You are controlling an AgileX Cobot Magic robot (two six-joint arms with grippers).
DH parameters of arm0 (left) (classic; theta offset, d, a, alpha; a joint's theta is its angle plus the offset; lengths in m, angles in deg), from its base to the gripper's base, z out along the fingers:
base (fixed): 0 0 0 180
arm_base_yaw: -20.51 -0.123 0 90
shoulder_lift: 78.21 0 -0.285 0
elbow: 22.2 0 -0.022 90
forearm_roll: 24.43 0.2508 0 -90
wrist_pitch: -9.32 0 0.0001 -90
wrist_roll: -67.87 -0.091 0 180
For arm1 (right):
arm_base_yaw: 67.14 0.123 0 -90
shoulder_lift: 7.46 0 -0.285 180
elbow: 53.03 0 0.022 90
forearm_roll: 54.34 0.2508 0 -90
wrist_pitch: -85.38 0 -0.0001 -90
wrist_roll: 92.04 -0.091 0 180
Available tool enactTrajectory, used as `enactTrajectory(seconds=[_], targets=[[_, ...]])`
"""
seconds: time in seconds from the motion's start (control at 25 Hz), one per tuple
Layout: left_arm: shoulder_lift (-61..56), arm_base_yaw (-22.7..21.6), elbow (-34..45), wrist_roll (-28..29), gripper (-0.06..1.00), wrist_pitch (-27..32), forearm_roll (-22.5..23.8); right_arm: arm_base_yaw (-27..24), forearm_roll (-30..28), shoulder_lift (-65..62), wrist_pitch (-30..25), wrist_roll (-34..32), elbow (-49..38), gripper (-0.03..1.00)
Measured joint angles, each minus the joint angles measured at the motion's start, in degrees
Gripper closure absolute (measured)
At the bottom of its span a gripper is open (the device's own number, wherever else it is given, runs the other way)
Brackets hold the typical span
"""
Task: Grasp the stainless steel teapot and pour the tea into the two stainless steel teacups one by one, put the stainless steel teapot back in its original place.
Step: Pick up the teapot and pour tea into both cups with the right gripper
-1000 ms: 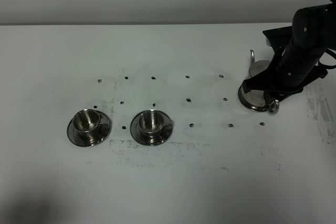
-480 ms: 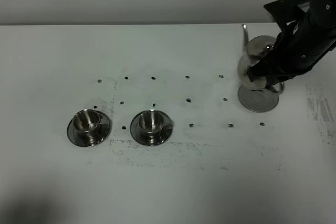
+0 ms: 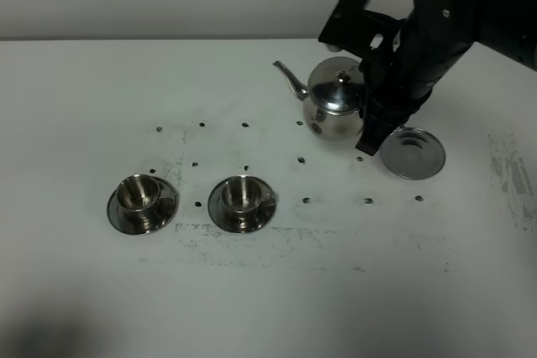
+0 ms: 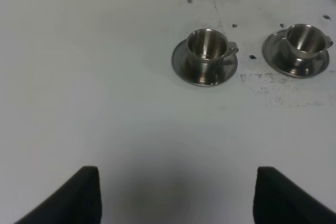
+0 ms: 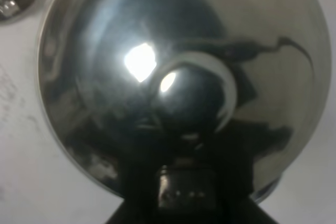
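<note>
White tabletop [image 3: 84,81], dotted with small dark holes, is stretching under everything. My right gripper [image 3: 369,119] is clamping the handle side of the stainless steel teapot [image 3: 334,106], which is sitting right of centre in the upper half of the frame, spout pointing left. The bare steel disc [image 3: 412,153] is lying just to its lower right. One teacup [image 3: 139,194] and the other teacup [image 3: 242,194] are resting on saucers at lower left. My left gripper [image 4: 178,198] is hanging spread wide, holding nothing.

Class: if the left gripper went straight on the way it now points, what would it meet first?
Most likely the bare table. The left gripper is open and aims short of the nearer cup, which sits further ahead and off its line. Depth is hard to judge here.
</note>
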Motion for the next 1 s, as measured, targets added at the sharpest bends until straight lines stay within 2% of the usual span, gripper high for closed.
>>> enactTrajectory(seconds=[0.24, 0.56, 0.8, 1.0], targets=[[0.0, 0.0, 0.0, 0.0, 0.36, 0.0, 0.1, 6.1, -2.0, 6.2, -3.1, 8.6, 9.8, 0.79], [0.0, 0.0, 0.0, 0.0, 0.36, 0.0, 0.1, 12.0, -6.3, 13.7, -3.2, 20.3, 21.4, 0.79], [0.0, 0.0, 0.0, 0.0, 0.36, 0.0, 0.1, 15.5, -8.6, 18.8, -2.6, 26.6, 26.5, 0.79], [0.0, 0.0, 0.0, 0.0, 0.36, 0.0, 0.1, 17.7, -13.9, 21.4, -0.5, 29.4, 27.8, 0.79]])
